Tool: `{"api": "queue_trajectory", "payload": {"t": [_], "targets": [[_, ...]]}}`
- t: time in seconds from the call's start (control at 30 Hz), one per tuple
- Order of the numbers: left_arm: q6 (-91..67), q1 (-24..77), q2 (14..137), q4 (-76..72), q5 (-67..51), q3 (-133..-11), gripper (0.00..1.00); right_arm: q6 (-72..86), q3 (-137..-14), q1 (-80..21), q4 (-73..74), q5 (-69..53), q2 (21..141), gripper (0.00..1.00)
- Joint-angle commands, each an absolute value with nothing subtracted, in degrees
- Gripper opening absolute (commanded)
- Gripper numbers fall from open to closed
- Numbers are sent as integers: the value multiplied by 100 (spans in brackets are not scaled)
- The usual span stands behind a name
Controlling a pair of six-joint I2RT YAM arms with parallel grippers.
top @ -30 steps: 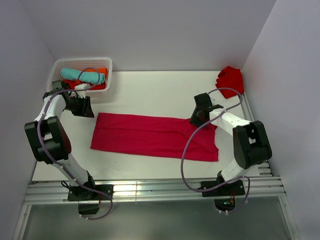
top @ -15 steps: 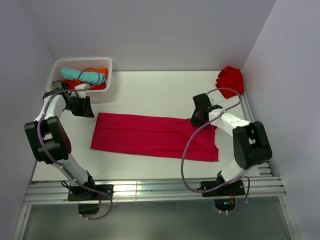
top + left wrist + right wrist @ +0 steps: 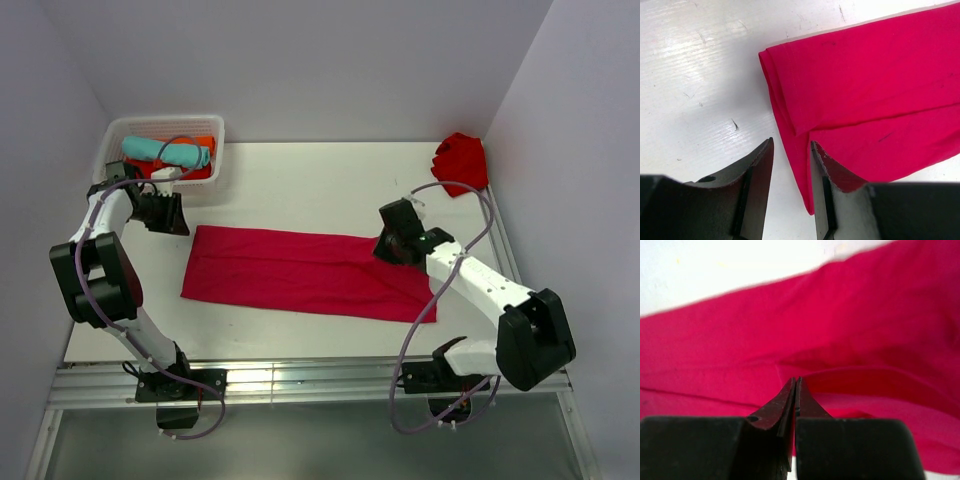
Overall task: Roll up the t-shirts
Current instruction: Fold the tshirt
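A pinkish-crimson t-shirt (image 3: 300, 270) lies folded into a long strip across the table. My right gripper (image 3: 392, 245) is at its far right corner, shut on a pinch of the cloth. In the right wrist view the jaws (image 3: 796, 379) meet with a raised fold of the t-shirt (image 3: 740, 340) around the tips. My left gripper (image 3: 175, 218) hangs open just off the strip's far left corner. The left wrist view shows the gripper (image 3: 791, 142) low over the folded left edge of the t-shirt (image 3: 865, 90), holding nothing.
A white basket (image 3: 165, 121) at the back left holds a rolled teal t-shirt (image 3: 165, 150) on orange cloth (image 3: 190, 172). A crumpled scarlet t-shirt (image 3: 460, 160) lies at the back right corner. Grey walls close in on both sides.
The right gripper went from open to shut on the strip's right corner and shifted slightly left, its elbow swinging out toward the near right. The left arm stayed put.
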State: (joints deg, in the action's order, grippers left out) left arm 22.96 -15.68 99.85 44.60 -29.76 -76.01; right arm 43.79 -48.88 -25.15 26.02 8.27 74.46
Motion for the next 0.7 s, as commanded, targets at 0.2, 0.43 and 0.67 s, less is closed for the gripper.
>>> {"api": "queue_trajectory", "payload": {"t": [0.2,0.43,0.67], "targets": [[2434,-1407,9905,4562,-3111,-7638,40,5115,-4500,-3391,2602,1204,7180,1],[2487,-1371,9923,4597,-3059,-7629,40,5475,-4360,-3945,2575,1336,7400,13],[2479,-1310,10002,4579,-3032,-7646,40,5669,-4394,-4368,2768,1458,7251,23]]}}
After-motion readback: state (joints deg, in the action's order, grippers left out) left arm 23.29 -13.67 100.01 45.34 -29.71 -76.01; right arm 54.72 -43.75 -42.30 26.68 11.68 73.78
